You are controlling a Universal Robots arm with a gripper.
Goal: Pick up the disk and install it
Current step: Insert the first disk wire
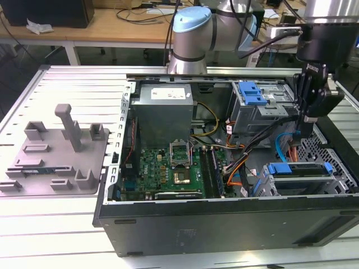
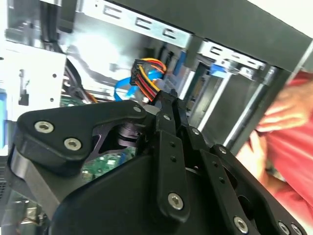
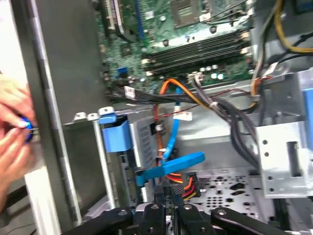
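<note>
The slotted aluminium tabletop (image 1: 67,235) carries a black steel computer case (image 1: 224,224), lying open side up, crowded inside and hard-edged. The grey-and-blue robot arm (image 1: 193,28) hangs its black gripper (image 1: 308,116) over the drive end. Its fingers (image 2: 164,127) are pinched together, with something thin between them that I can't clearly make out. The disk (image 1: 300,170), a flat silver-grey metal drive in blue plastic rails, looks seated in the perforated cage at the case's near corner, on the exterior view's right.

My worry is the wiring. The loose bundle of orange, yellow and black cables (image 3: 183,183) and the glossy blue flat cable (image 3: 176,166) lie just beyond the fingertips and could snag or be dragged. A person's hand (image 3: 12,132) works just outside the case wall, near enough to be struck.
</note>
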